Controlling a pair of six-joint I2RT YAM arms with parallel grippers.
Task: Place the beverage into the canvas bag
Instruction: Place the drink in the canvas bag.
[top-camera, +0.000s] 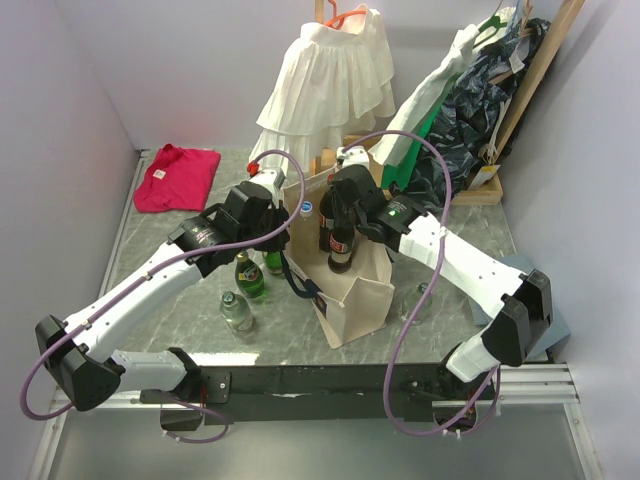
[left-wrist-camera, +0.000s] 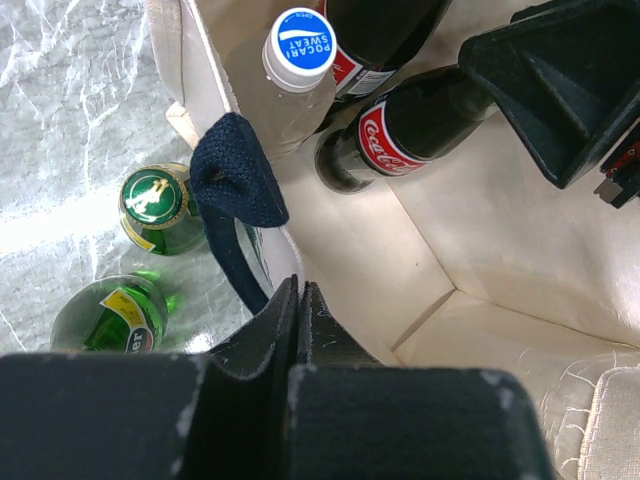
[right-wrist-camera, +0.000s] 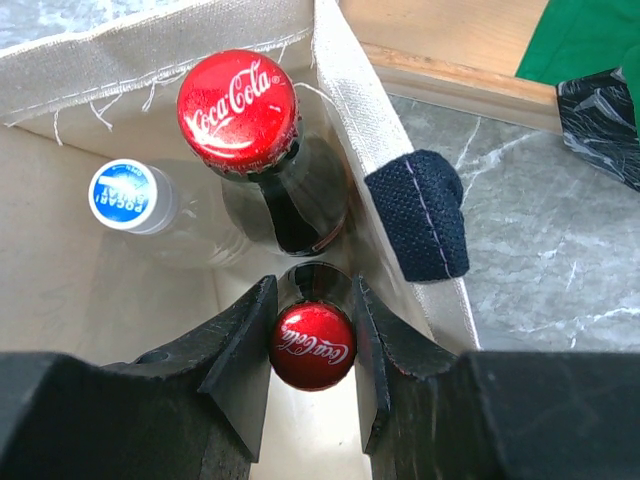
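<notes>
The cream canvas bag (top-camera: 355, 300) stands open mid-table, with navy handles (right-wrist-camera: 420, 212). My left gripper (top-camera: 283, 222) is shut on the bag's left rim (left-wrist-camera: 250, 200), and its fingers (left-wrist-camera: 285, 320) pinch the canvas. My right gripper (top-camera: 338, 228) is inside the bag's mouth, shut on the neck of a Coca-Cola bottle (right-wrist-camera: 312, 345) just under its red cap. That bottle (left-wrist-camera: 400, 135) hangs tilted inside the bag. A second Coca-Cola bottle (right-wrist-camera: 238, 110) and a Pocari Sweat bottle (right-wrist-camera: 123, 192) stand in the bag.
Two green bottles (left-wrist-camera: 155, 195) (left-wrist-camera: 110, 315) and a clear bottle (top-camera: 237, 312) stand on the table left of the bag. A red cloth (top-camera: 177, 177) lies at the back left. A white ruffled garment (top-camera: 325, 85) and other clothes (top-camera: 470, 90) hang behind.
</notes>
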